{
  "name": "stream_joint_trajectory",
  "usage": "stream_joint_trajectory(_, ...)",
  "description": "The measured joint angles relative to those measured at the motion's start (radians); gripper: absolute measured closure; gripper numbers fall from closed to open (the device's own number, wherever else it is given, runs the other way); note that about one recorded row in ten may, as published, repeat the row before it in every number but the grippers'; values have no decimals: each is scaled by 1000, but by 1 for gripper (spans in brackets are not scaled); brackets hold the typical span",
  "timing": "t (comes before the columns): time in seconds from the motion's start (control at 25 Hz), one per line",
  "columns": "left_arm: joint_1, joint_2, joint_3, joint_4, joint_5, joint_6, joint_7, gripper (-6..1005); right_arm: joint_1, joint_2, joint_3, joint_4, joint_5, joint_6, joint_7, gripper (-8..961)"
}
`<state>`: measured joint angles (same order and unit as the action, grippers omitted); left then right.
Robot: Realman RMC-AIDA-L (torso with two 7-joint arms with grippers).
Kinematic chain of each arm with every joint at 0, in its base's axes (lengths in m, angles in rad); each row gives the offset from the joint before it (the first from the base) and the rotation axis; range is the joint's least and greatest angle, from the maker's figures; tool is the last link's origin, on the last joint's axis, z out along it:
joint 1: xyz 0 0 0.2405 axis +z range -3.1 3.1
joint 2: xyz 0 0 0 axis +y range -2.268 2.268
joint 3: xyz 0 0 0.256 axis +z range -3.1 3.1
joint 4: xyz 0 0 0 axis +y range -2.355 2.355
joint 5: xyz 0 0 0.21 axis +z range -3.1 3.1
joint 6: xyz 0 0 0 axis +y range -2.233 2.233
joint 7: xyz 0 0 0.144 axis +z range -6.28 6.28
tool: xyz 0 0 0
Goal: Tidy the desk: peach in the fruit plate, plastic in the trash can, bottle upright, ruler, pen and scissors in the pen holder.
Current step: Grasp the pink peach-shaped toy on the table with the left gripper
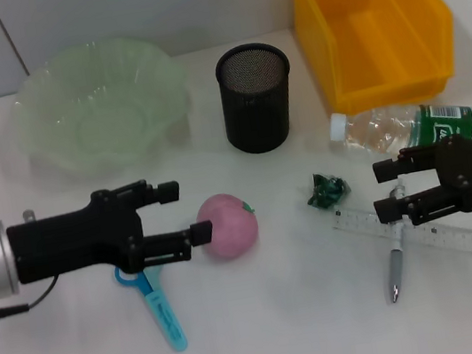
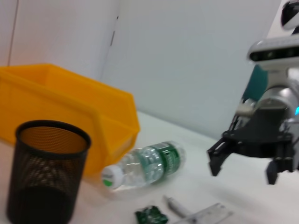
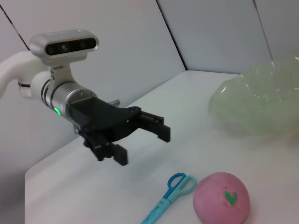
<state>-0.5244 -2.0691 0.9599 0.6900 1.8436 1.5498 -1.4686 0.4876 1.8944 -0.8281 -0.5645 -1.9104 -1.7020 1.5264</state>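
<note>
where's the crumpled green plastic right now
In the head view the green plastic lies on the desk right of centre, between the peach and the ruler, just in front of the fallen bottle.

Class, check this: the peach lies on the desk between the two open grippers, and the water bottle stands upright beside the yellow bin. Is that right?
One error: the water bottle lies on its side beside the yellow bin, as the head view shows. The peach does lie on the desk between the open left gripper and right gripper.
</note>
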Motion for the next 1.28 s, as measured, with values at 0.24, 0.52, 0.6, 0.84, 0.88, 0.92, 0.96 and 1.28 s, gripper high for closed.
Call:
stream_joint_trajectory(0.24, -6, 0, 153, 83, 1, -149, -14, 141, 0, -4, 8, 0, -12, 3, 10, 128)
stream_joint_trajectory(0.52, -38, -2, 308, 144, 78, -293, -68, 142, -4, -7, 10, -2, -23, 13, 29, 128)
stream_joint_trajectory(0.6, -59, -3, 340, 145, 111, -326, -94, 142, -6, -8, 12, -3, -24, 14, 31, 127)
stream_joint_trajectory(0.84, -82, -3, 446, 139, 136, -426, -130, 142, -11, -9, 20, -3, -26, 15, 32, 127)
stream_joint_trajectory(0.88, -85, -4, 453, 137, 139, -432, -134, 142, -11, -9, 20, -3, -26, 15, 32, 127)
stream_joint_trajectory(0.92, -92, -4, 461, 133, 142, -436, -139, 142, -11, -9, 20, -4, -26, 15, 32, 127)
stream_joint_trajectory(0.96, -100, -4, 464, 124, 144, -438, -142, 142, -11, -9, 20, -4, -26, 15, 32, 127)
stream_joint_trajectory(1.28, -152, -8, 468, 47, 145, -440, -146, 143, -10, -9, 20, -14, -26, 18, 32, 127)
